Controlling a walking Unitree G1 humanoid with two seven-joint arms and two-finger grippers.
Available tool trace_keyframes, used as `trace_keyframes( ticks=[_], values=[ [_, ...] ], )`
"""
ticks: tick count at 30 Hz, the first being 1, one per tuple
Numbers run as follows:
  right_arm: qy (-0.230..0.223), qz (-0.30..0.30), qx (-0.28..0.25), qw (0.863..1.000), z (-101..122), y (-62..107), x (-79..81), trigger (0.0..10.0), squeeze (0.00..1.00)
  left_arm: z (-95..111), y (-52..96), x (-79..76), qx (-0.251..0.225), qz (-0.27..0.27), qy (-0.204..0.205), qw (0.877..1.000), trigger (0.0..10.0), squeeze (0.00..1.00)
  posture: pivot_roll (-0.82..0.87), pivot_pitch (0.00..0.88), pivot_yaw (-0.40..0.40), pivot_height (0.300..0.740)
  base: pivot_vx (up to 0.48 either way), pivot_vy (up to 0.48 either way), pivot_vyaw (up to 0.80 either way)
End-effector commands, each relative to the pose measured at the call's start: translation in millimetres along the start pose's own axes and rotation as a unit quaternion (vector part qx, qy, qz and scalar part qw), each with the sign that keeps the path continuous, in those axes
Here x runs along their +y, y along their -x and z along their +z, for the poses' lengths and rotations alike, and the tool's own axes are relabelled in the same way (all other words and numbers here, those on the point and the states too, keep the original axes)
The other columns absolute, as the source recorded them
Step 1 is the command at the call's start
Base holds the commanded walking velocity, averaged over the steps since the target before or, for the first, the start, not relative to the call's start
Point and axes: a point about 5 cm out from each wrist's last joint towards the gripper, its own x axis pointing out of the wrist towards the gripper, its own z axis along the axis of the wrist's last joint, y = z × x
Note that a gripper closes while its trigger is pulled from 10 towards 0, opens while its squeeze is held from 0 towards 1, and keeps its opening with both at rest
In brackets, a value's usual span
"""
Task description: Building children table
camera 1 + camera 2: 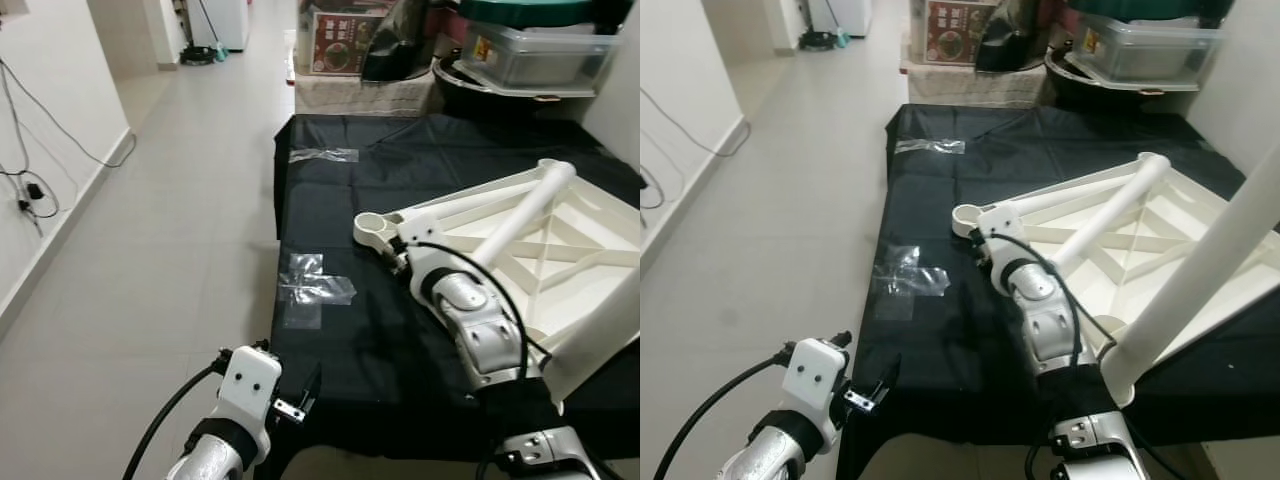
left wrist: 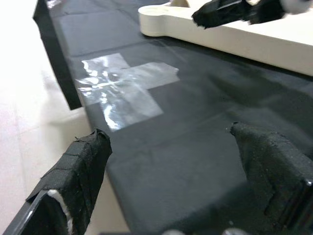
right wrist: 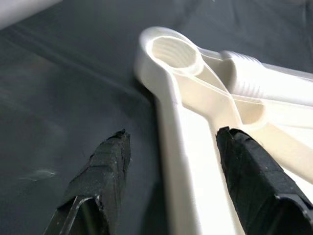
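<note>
So far the build looks partly done, as far as can be judged: the white plastic tabletop [image 1: 560, 250] lies upside down on the black cloth [image 1: 400, 160], with one table leg [image 1: 525, 215] already standing in a corner socket, while the empty leg socket [image 3: 174, 53] just ahead of the right gripper [image 3: 171, 161] is threaded and unfilled. The standing leg [image 1: 1200, 290] crosses close to the camera in the right eye view.

The right gripper has its fingers spread wide, straddling the tabletop's rim just behind that empty socket, gripping nothing. The left gripper [image 2: 186, 166] hangs near the cloth's edge, also wide open and empty, with a cross of clear tape [image 2: 124, 88] on the cloth ahead of it and the tabletop's corner beyond that.

Past the tabletop, well away from both grippers, stand a clear storage bin [image 1: 540, 50] and a printed box [image 1: 340, 45]. Nothing lies between the right gripper and the socket.
</note>
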Motion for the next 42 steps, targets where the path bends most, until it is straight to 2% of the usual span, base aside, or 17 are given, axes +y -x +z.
trace_keyframes(
  ticks=[1, 7, 9, 13, 15, 22, 23, 26, 27, 31, 33, 35, 38, 39, 40, 41, 42],
  values=[
    [-0.014, -0.004, 0.037, 0.999, -1.0, -3.2, -18.3, 10.0, 0.00, -3.0, 5.6, -2.7, 0.017, -0.002, 0.005, 1.000, 10.0, 0.00, 0.06, 0.214, -0.060, 0.740, 0.000, 0.000, 0.00],
    [-0.027, 0.024, 0.071, 0.997, -3.3, -4.1, -25.8, 10.0, 0.00, -2.3, 8.1, -3.9, 0.020, -0.004, 0.010, 1.000, 10.0, 0.00, 0.06, 0.226, -0.063, 0.740, 0.000, 0.000, 0.00],
    [-0.023, 0.032, 0.100, 0.994, -9.1, -6.2, -34.3, 10.0, 0.00, -1.5, 9.9, -5.3, 0.022, -0.003, 0.013, 1.000, 10.0, 0.00, 0.05, 0.235, -0.069, 0.740, 0.000, 0.000, 0.00],
    [-0.031, 0.039, 0.112, 0.992, -11.3, -7.3, -36.7, 10.0, 0.00, -1.1, 10.4, -6.2, 0.023, -0.002, 0.014, 1.000, 10.0, 0.00, 0.05, 0.237, -0.072, 0.740, 0.000, 0.000, 0.00],
    [-0.045, 0.058, 0.137, 0.988, -15.8, -9.1, -38.1, 10.0, 0.00, -0.6, 10.2, -7.3, 0.023, -0.001, 0.016, 1.000, 10.0, 0.00, 0.05, 0.236, -0.072, 0.740, 0.000, 0.000, 0.00],
    [-0.042, 0.097, 0.187, 0.977, -24.4, -9.2, -43.0, 10.0, 0.00, 0.6, 9.5, -8.1, 0.025, 0.000, 0.018, 1.000, 10.0, 0.00, 0.04, 0.228, -0.077, 0.740, 0.000, 0.000, 0.00],
    [-0.034, 0.105, 0.193, 0.975, -24.3, -8.6, -45.7, 4.7, 0.00, 0.6, 9.2, -8.1, 0.025, 0.000, 0.019, 1.000, 10.0, 0.00, 0.04, 0.227, -0.077, 0.740, 0.000, 0.000, 0.00],
    [-0.026, 0.111, 0.198, 0.974, -24.0, -8.2, -49.0, 4.7, 0.00, 0.5, 8.9, -8.2, 0.025, 0.000, 0.019, 1.000, 10.0, 0.00, 0.04, 0.226, -0.078, 0.740, 0.000, 0.000, 0.00],
    [-0.020, 0.118, 0.199, 0.973, -22.1, -7.6, -51.5, 0.0, 0.00, 0.5, 8.8, -7.9, 0.025, 0.000, 0.019, 1.000, 10.0, 0.00, 0.03, 0.222, -0.080, 0.740, 0.000, 0.000, 0.00],
    [0.012, 0.149, 0.187, 0.971, -12.1, -7.5, -56.0, 0.0, 0.00, 0.4, 8.3, -7.8, 0.025, 0.001, 0.019, 1.000, 10.0, 0.00, 0.03, 0.215, -0.080, 0.740, 0.000, 0.000, 0.00],
    [0.036, 0.196, 0.171, 0.965, -5.0, -7.3, -51.6, 0.0, 0.00, 0.3, 8.1, -7.9, 0.024, 0.002, 0.018, 1.000, 10.0, 0.00, 0.04, 0.212, -0.080, 0.740, 0.000, 0.000, 0.00],
    [0.044, 0.211, 0.167, 0.962, -3.2, -7.1, -50.1, 0.0, 0.00, 0.3, 8.1, -7.9, 0.024, 0.002, 0.018, 1.000, 10.0, 0.00, 0.04, 0.212, -0.080, 0.740, 0.000, 0.000, 0.00],
    [0.084, 0.315, 0.160, 0.932, -0.3, -0.4, -37.1, 0.0, 0.00, 0.3, 8.4, -7.8, 0.025, 0.003, 0.017, 1.000, 10.0, 0.00, 0.04, 0.206, -0.081, 0.740, 0.000, 0.000, 0.00],
    [0.084, 0.315, 0.160, 0.932, -0.3, -0.4, -37.1, 0.0, 0.00, 0.3, 8.4, -7.8, 0.025, 0.003, 0.017, 1.000, 10.0, 0.00, 0.04, 0.206, -0.081, 0.740, 0.000, 0.000, 0.00],
    [0.095, 0.351, 0.161, 0.918, -1.7, 3.6, -32.4, 0.0, 0.00, 0.1, 8.4, -7.6, 0.025, 0.004, 0.017, 1.000, 10.0, 0.00, 0.04, 0.204, -0.081, 0.740, 0.000, 0.000, 0.00],
    [0.095, 0.351, 0.161, 0.918, -1.7, 3.6, -32.4, 0.0, 0.00, 0.1, 8.4, -7.6, 0.025, 0.004, 0.017, 1.000, 10.0, 0.00, 0.04, 0.204, -0.081, 0.740, 0.000, 0.000, 0.00],
    [0.114, 0.382, 0.160, 0.903, -4.3, 7.4, -28.6, 0.0, 0.00, -0.2, 8.2, -7.5, 0.026, 0.004, 0.017, 1.000, 10.0, 0.00, 0.03, 0.201, -0.079, 0.740, 0.000, 0.000, 0.00]
  ],
)
